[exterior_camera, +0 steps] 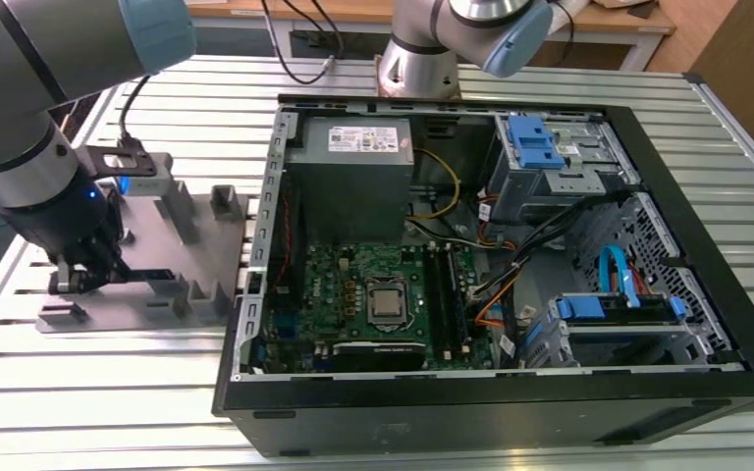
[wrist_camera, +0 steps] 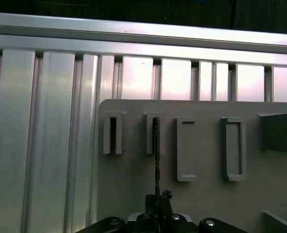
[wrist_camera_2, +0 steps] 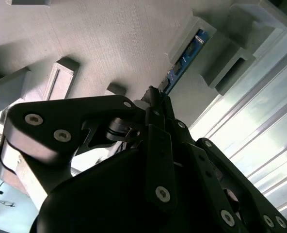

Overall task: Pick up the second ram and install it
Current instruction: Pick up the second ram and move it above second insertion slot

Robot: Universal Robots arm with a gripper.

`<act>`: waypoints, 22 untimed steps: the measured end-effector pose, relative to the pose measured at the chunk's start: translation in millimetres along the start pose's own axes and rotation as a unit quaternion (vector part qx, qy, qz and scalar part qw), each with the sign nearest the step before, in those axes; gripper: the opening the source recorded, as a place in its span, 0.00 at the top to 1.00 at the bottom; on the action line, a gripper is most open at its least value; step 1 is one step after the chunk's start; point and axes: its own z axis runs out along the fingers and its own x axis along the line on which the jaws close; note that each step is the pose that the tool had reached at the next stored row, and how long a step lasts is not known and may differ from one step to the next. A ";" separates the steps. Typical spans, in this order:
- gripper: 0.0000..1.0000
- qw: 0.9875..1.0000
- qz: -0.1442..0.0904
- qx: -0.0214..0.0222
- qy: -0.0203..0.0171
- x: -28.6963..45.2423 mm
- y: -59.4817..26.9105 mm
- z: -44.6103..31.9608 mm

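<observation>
Hand (wrist_camera_2: 156, 97) grips the second ram (wrist_camera_2: 186, 54) in grey fixture (exterior_camera: 188, 228) on slatted table (exterior_camera: 102, 392)

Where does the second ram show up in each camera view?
Exterior view: a dark strip to the right of the pincer at the grey rack.
Second wrist view: the second ram, blue, stands in a rack slot past the pincer.
First wrist view: edge-on, a thin dark line from slot to pincer.
Shared landmark: the grey rack.

The second ram (wrist_camera_2: 186, 52) is blue-green; its holder (exterior_camera: 181, 211) is plain grey, on a ribbed silver table (exterior_camera: 89, 392). At the holder's three o'clock in the exterior view, a black case (exterior_camera: 482, 417) frames a green motherboard (exterior_camera: 338, 275).
</observation>
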 end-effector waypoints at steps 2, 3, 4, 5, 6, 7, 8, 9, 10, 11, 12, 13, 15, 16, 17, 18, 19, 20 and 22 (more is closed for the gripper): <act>0.86 1.000 0.000 0.000 -0.001 -0.3 0.1 -3.5; 0.86 1.000 0.000 0.000 -0.001 -0.4 0.2 -5.1; 0.86 1.000 0.000 0.000 -0.002 -0.4 0.2 -6.5; 0.86 1.000 0.000 0.000 -0.002 -0.5 0.3 -8.0; 0.86 1.000 0.000 0.000 -0.003 -0.7 0.4 -9.5; 0.86 1.000 0.000 0.000 -0.003 -0.8 0.4 -11.1; 0.86 1.000 0.000 0.000 -0.003 -0.9 0.5 -12.8; 0.86 1.000 0.000 0.000 -0.003 -1.0 0.5 -14.5; 0.86 1.000 0.000 0.000 -0.003 -1.1 0.6 -16.5; 0.86 1.000 0.000 0.000 -0.004 -1.3 0.7 -18.6; 0.86 1.000 0.000 0.000 -0.004 -1.4 0.7 -20.1; 0.86 1.000 0.000 0.000 -0.004 -1.5 0.8 -21.5; 0.86 1.000 0.000 0.000 -0.004 -1.7 0.9 -24.4; 0.86 1.000 0.000 0.000 -0.005 -1.8 0.9 -25.8; 0.86 1.000 0.000 0.000 -0.005 -1.9 1.0 -27.3; 0.86 1.000 0.000 0.000 -0.005 -2.0 1.0 -28.8; 0.86 1.000 0.000 0.000 -0.006 -2.4 1.3 -34.9; 0.86 1.000 0.000 0.000 -0.006 -2.7 1.4 -37.9; 0.86 1.000 0.000 0.000 -0.006 -2.8 1.5 -40.4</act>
